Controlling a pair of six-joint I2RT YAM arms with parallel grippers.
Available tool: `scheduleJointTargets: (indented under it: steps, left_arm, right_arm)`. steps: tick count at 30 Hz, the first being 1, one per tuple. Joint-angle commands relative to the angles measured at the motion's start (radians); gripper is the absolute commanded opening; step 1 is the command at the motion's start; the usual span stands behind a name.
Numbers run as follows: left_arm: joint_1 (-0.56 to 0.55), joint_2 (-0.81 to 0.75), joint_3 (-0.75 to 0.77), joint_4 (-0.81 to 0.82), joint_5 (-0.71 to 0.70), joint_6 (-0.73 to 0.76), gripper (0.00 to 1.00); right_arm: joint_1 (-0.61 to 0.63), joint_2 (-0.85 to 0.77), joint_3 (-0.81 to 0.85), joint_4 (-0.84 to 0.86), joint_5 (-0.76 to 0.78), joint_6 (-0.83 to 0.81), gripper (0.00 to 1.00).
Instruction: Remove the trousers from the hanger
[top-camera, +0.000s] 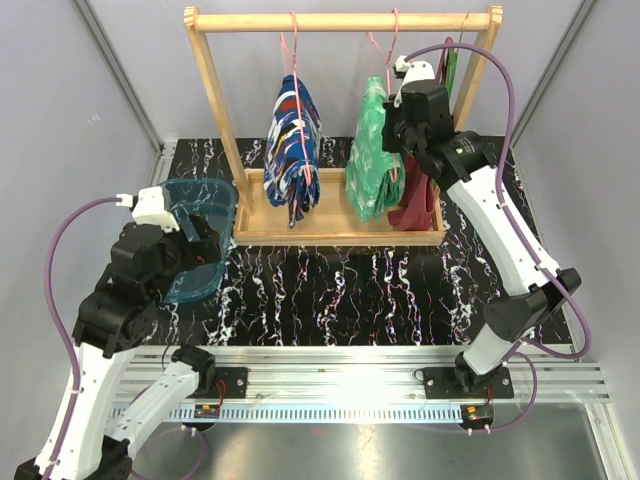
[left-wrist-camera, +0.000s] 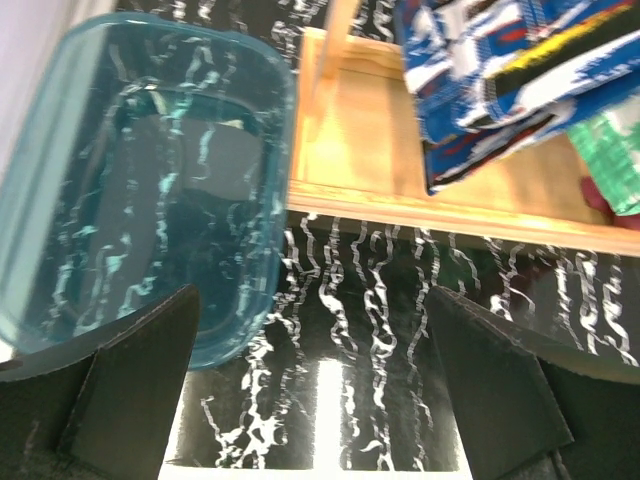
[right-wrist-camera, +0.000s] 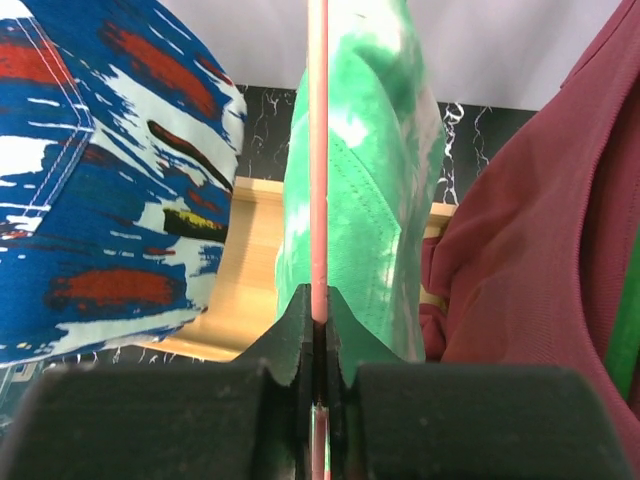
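Note:
Two trousers hang on pink wire hangers from a wooden rack (top-camera: 340, 20): a dark blue pair with red and white patches (top-camera: 295, 145) and a mint green marbled pair (top-camera: 372, 165). My right gripper (top-camera: 402, 105) is up beside the green pair. In the right wrist view it (right-wrist-camera: 318, 320) is shut on that pair's pink hanger wire (right-wrist-camera: 318, 150), with the green trousers (right-wrist-camera: 375, 200) just behind and the blue trousers (right-wrist-camera: 100, 180) to the left. My left gripper (left-wrist-camera: 315, 400) stands open over the marbled tabletop, nothing between its fingers (left-wrist-camera: 140, 380).
A plain dark red garment (top-camera: 415, 200) hangs at the rack's right end, close to my right wrist (right-wrist-camera: 540, 230). A teal see-through bin (top-camera: 195, 205) lies on the table left of the rack's wooden base (left-wrist-camera: 350, 150), right beside my left gripper.

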Motion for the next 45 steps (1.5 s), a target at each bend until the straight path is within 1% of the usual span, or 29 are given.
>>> scheduleJointTargets:
  steps: [1, 3, 6, 7, 11, 13, 16, 18, 19, 20, 21, 22, 23, 24, 25, 26, 27, 28, 30, 31, 32, 33, 35, 37, 38, 40, 41, 45]
  left_arm:
    - [-0.004, 0.031, 0.067, 0.076, 0.098, -0.013, 0.99]
    - [-0.007, 0.044, 0.093, 0.095, 0.139, -0.011, 0.99]
    - [-0.028, 0.075, 0.159, 0.123, 0.175, -0.010, 0.99]
    - [-0.036, 0.096, 0.176, 0.131, 0.178, -0.008, 0.99]
    - [-0.082, 0.152, 0.258, 0.154, 0.167, -0.005, 0.99]
    - [-0.097, 0.164, 0.275, 0.169, 0.161, -0.008, 0.99]
    - [-0.148, 0.195, 0.311, 0.200, 0.149, -0.004, 0.99]
    - [-0.209, 0.231, 0.328, 0.221, 0.117, 0.004, 0.99]
    - [-0.238, 0.245, 0.347, 0.229, 0.098, 0.019, 0.99]
    - [-0.310, 0.259, 0.357, 0.237, 0.071, 0.027, 0.99]
    - [-0.353, 0.277, 0.366, 0.255, 0.004, 0.039, 0.99]
    - [-0.397, 0.305, 0.375, 0.270, -0.032, 0.065, 0.99]
    - [-0.484, 0.320, 0.384, 0.283, -0.069, 0.076, 0.99]
    - [-0.526, 0.333, 0.389, 0.315, -0.135, 0.088, 0.99]
    - [-0.568, 0.359, 0.391, 0.338, -0.163, 0.120, 0.99]
    - [-0.641, 0.373, 0.392, 0.361, -0.187, 0.136, 0.99]
    - [-0.675, 0.386, 0.392, 0.408, -0.215, 0.169, 0.99]
    - [-0.733, 0.417, 0.392, 0.434, -0.224, 0.186, 0.99]
    - [-0.789, 0.443, 0.377, 0.525, -0.249, 0.223, 0.99]
    - [-0.813, 0.452, 0.363, 0.565, -0.250, 0.266, 0.99]
    - [-0.850, 0.468, 0.331, 0.604, -0.249, 0.286, 0.99]
    - [-0.863, 0.475, 0.317, 0.684, -0.223, 0.317, 0.99]
    - [-0.884, 0.503, 0.296, 0.768, -0.168, 0.331, 0.99]
    - [-0.893, 0.529, 0.271, 0.816, -0.140, 0.335, 0.99]
    - [-0.899, 0.553, 0.260, 0.865, -0.135, 0.337, 0.99]
    - [-0.909, 0.580, 0.236, 0.898, -0.149, 0.335, 0.99]
    - [-0.912, 0.604, 0.228, 0.948, -0.149, 0.335, 0.99]
    - [-0.948, 0.650, 0.191, 1.028, -0.126, 0.335, 0.99]
  right_arm:
    - [0.005, -0.009, 0.118, 0.067, 0.048, 0.011, 0.00]
    - [0.005, 0.005, 0.158, 0.053, 0.043, 0.008, 0.00]
    - [0.006, 0.052, 0.293, 0.000, 0.043, -0.013, 0.00]
    - [0.006, 0.065, 0.363, -0.013, 0.042, -0.021, 0.00]
    - [0.005, 0.111, 0.483, -0.045, 0.047, -0.041, 0.00]
    - [0.005, 0.132, 0.550, -0.063, 0.039, -0.039, 0.00]
    - [0.006, 0.137, 0.580, -0.080, 0.019, -0.029, 0.00]
    - [0.009, 0.122, 0.577, -0.094, 0.020, -0.013, 0.00]
    - [0.012, 0.114, 0.568, -0.102, 0.014, -0.009, 0.00]
    - [0.017, 0.103, 0.557, -0.112, 0.016, -0.002, 0.00]
    - [0.023, 0.081, 0.545, -0.117, 0.020, 0.002, 0.00]
    - [0.034, 0.068, 0.513, -0.125, 0.033, 0.007, 0.00]
    - [0.042, 0.053, 0.497, -0.137, 0.042, 0.008, 0.00]
    - [0.049, 0.019, 0.476, -0.143, 0.053, 0.010, 0.00]
    - [0.061, 0.001, 0.433, -0.146, 0.068, 0.016, 0.00]
    - [0.066, -0.036, 0.410, -0.149, 0.074, 0.019, 0.00]
    - [0.071, -0.056, 0.370, -0.149, 0.079, 0.021, 0.00]
    - [0.080, -0.071, 0.355, -0.154, 0.085, 0.028, 0.00]
    - [0.086, -0.107, 0.338, -0.183, 0.082, 0.034, 0.00]
    - [0.089, -0.114, 0.338, -0.200, 0.082, 0.042, 0.00]
    - [0.097, -0.121, 0.338, -0.241, 0.080, 0.047, 0.00]
    - [0.100, -0.134, 0.328, -0.258, 0.079, 0.050, 0.00]
    - [0.123, -0.172, 0.304, -0.293, 0.076, 0.065, 0.00]
    - [0.144, -0.205, 0.243, -0.303, 0.091, 0.082, 0.00]
    - [0.154, -0.243, 0.220, -0.307, 0.097, 0.088, 0.00]
    - [0.190, -0.283, 0.145, -0.313, 0.126, 0.109, 0.00]
    - [0.221, -0.320, 0.125, -0.318, 0.141, 0.114, 0.00]
    - [0.269, -0.400, 0.013, -0.324, 0.188, 0.143, 0.00]
